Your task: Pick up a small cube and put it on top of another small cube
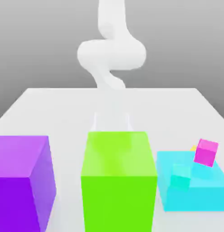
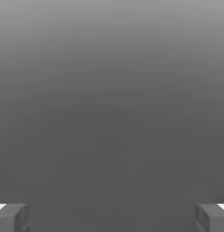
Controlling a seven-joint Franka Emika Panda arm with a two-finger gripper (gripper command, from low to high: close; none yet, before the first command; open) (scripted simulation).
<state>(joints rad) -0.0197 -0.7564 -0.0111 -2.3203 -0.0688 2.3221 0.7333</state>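
Behind a tall bright green block (image 1: pixel 119 179) on a pale tabletop (image 1: pixel 145 106), a white robot arm (image 1: pixel 111 54) hangs with its tool (image 2: pixel 112 217) spread wide, nothing between the fingers. Toward the exterior view's right, a small yellow cube (image 1: pixel 193 148) peeks out, mostly hidden by a tilted small magenta cube (image 1: pixel 206 152). Nearby are a small teal cube (image 1: pixel 181 176) and a low, wide cyan block (image 1: pixel 195 200). A large purple block (image 1: pixel 18 181) is at the exterior view's left.

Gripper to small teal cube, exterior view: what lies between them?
In the exterior view, the big green cube stands between the gripper and the small teal cube.
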